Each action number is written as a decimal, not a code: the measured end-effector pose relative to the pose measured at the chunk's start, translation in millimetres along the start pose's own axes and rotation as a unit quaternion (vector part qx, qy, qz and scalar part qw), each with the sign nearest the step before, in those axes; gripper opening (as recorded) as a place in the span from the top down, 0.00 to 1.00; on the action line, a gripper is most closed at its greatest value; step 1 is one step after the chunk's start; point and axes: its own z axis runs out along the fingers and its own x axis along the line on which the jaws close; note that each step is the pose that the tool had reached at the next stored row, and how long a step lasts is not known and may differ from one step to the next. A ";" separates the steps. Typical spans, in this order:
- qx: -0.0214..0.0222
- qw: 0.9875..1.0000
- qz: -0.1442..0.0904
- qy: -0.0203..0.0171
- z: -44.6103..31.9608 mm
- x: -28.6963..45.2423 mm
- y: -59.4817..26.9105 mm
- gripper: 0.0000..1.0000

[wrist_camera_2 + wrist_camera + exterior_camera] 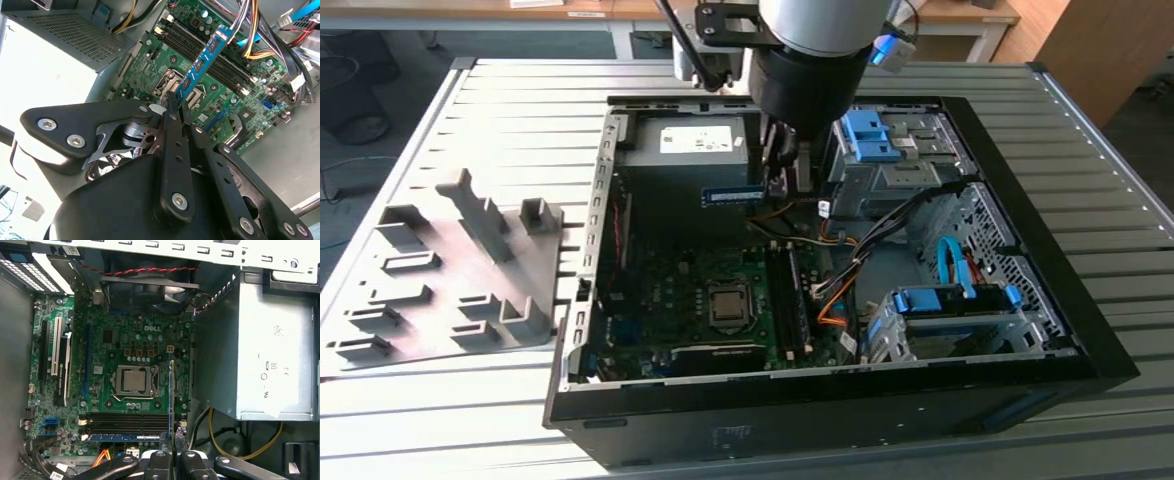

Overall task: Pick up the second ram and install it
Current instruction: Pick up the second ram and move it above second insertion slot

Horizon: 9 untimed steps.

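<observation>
i have the second ram (pixel 202 62) clamped in my gripper (pixel 178 104), raised over the open computer case (pixel 854 412) and above the green motherboard (pixel 125 340). the pickup is done; seating it is what remains. the stick is a thin, flat blue board with small black chips. below it, one blue module (pixel 125 437) looks already seated next to empty black memory slots (pixel 130 421). a grey moulded plastic tray (pixel 454 280) sits beside the case, on the exterior view's left, on the ribbed metal table (pixel 1107 250).
</observation>
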 end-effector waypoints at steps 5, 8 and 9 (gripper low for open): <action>0.000 1.000 0.000 0.000 5.0 1.5 1.9 0.86; 0.000 1.000 0.000 0.000 9.0 4.3 2.4 0.86; 0.000 1.000 0.000 0.000 10.5 5.9 2.4 0.86</action>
